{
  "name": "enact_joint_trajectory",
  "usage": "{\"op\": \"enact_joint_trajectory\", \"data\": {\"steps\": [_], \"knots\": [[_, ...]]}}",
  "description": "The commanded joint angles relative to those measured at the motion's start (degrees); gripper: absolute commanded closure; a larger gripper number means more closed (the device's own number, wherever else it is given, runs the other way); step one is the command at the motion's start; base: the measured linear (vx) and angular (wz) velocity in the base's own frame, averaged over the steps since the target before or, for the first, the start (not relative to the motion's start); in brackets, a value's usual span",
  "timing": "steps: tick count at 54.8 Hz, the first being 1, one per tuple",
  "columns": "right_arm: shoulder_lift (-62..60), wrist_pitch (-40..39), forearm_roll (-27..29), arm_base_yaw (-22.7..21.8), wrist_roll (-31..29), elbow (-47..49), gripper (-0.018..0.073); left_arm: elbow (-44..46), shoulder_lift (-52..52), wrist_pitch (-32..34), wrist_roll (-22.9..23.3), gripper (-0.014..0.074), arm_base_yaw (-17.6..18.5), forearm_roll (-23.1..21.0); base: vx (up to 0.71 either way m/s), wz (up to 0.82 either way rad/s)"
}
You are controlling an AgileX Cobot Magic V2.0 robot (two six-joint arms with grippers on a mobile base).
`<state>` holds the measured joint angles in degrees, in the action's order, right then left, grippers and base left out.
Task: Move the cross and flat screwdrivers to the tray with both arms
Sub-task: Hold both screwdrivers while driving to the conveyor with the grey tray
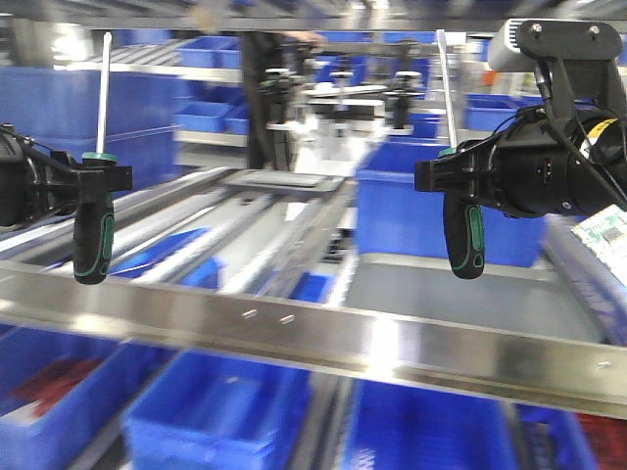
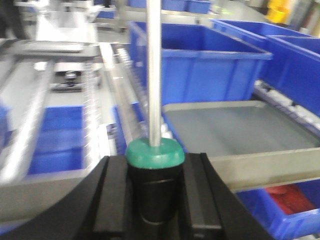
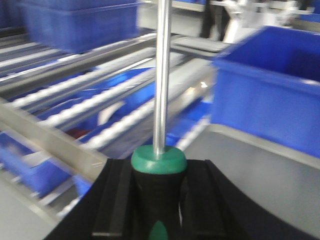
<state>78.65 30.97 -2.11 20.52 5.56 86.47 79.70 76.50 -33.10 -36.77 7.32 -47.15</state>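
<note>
Two screwdrivers up in the air, shafts straight up, handles hanging down: left screwdriver [image 1: 93, 235] pinched in left gripper [image 1: 98, 179], right screwdriver [image 1: 462, 240] pinched in right gripper [image 1: 453, 176]. Looks closer to the tray [image 1: 411, 294] on the right side, roughly below it, but pretty blurry.

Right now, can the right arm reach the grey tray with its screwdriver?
Probably yes. The right gripper, shut on its screwdriver, hangs near the grey metal tray, higher than it, and nothing shows between them. The blue crate stands behind the tray, out of the way.
</note>
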Motion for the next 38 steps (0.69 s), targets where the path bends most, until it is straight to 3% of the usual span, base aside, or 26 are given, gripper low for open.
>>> {"op": "enact_joint_trajectory", "data": {"steps": [1, 19, 38], "knots": [[-1.93, -5.75, -0.4, -0.1, 0.02, 2.18, 0.0567, 2.17, -1.92, 3.67, 0.48, 0.0593, 0.23, -2.65, 0.33, -0.61], [-1.93, -5.75, -0.4, -0.1, 0.02, 2.18, 0.0567, 2.17, -1.92, 3.67, 0.48, 0.0593, 0.23, -2.65, 0.3, -0.48], [-1.93, -5.75, -0.4, -0.1, 0.02, 2.18, 0.0567, 2.17, -1.92, 3.67, 0.48, 0.0593, 0.23, -2.65, 0.25, -0.16]]}}
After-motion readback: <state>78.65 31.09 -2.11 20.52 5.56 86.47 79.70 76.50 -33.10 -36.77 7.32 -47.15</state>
